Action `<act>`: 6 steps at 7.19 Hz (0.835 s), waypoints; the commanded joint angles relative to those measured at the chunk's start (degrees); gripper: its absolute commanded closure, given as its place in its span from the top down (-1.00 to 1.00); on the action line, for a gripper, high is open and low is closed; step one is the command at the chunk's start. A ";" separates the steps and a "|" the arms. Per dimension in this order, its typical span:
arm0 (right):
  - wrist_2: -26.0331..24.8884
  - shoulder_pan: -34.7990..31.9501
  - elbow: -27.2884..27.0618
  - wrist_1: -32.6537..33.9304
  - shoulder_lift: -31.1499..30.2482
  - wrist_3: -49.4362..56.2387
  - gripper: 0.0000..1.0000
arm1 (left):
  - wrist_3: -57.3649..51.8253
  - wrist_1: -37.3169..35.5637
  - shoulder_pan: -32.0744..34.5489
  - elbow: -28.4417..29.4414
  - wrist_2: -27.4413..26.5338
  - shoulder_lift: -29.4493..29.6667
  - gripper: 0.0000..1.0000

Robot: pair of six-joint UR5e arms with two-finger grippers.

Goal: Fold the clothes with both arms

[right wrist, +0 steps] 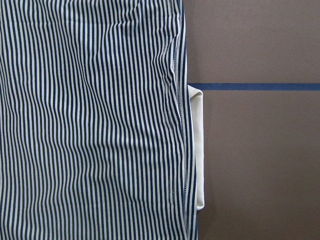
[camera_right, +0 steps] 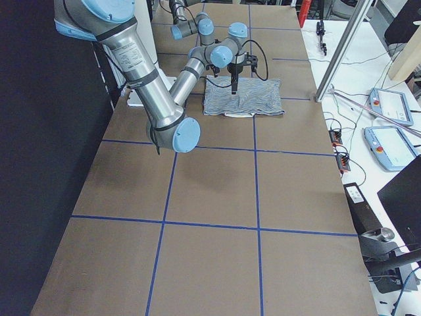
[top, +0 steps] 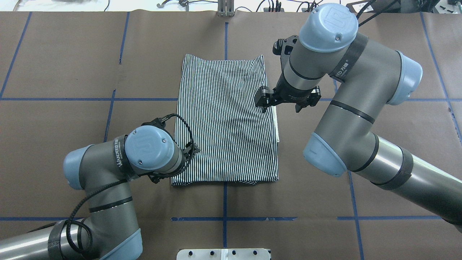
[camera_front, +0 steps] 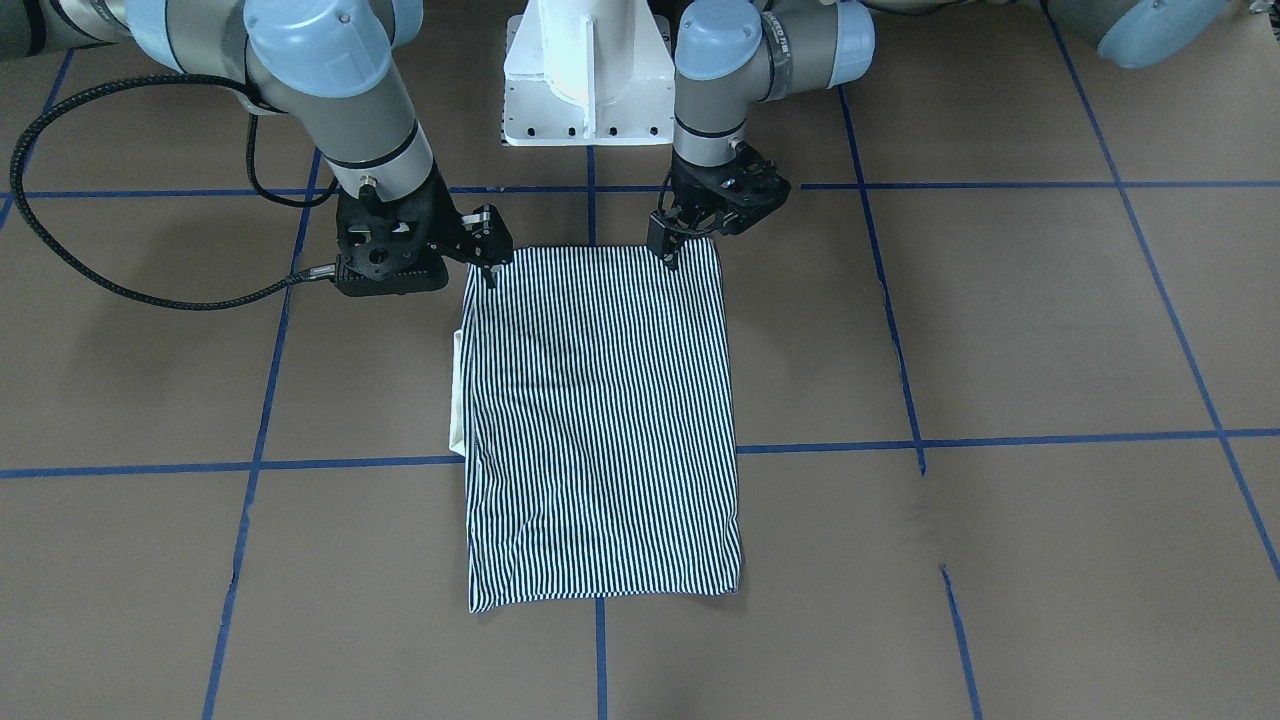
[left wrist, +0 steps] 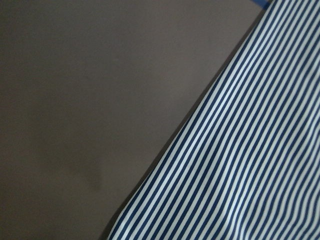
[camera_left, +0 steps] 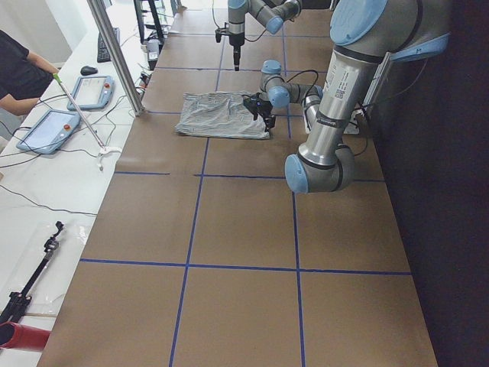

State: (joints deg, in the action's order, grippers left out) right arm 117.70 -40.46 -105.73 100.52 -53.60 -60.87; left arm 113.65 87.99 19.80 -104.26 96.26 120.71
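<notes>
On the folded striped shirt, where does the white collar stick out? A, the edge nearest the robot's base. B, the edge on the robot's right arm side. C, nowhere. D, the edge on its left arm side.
B: the plain white collar peeks from under the folded navy-and-white striped polo shirt on the side of the grey right arm.

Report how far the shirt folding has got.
Done: the shirt lies flat as a long rectangle, no sleeves showing, white collar poking out on one side. In hand: the left gripper and right gripper are at its side edges, no cloth lifted. Left: likely a fold across its length.
</notes>
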 commanded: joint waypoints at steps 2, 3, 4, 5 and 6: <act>-0.01 0.21 0.00 -0.33 -0.01 -0.74 1.00 | 0.70 -0.36 -0.81 1.17 -1.07 -0.38 0.99; -0.01 0.12 -0.09 -0.42 -0.01 -0.74 1.00 | 0.70 -0.36 -0.81 1.52 -1.16 -0.38 0.98; -0.01 0.12 -0.09 -0.42 -0.01 -0.74 1.00 | 0.70 -0.45 -0.81 1.69 -1.16 -0.30 0.98; 0.08 0.12 -0.18 -0.42 -0.01 -0.74 1.00 | 0.70 -0.45 -0.81 1.96 -1.16 -0.30 0.96; 0.08 0.12 -0.18 -0.42 -0.10 -0.74 1.00 | 0.70 -0.45 -0.73 2.22 -1.16 -0.21 0.91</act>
State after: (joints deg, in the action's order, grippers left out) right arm 117.74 -40.34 -105.87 100.11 -53.63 -61.61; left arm 114.35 87.55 18.99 -102.37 95.11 120.42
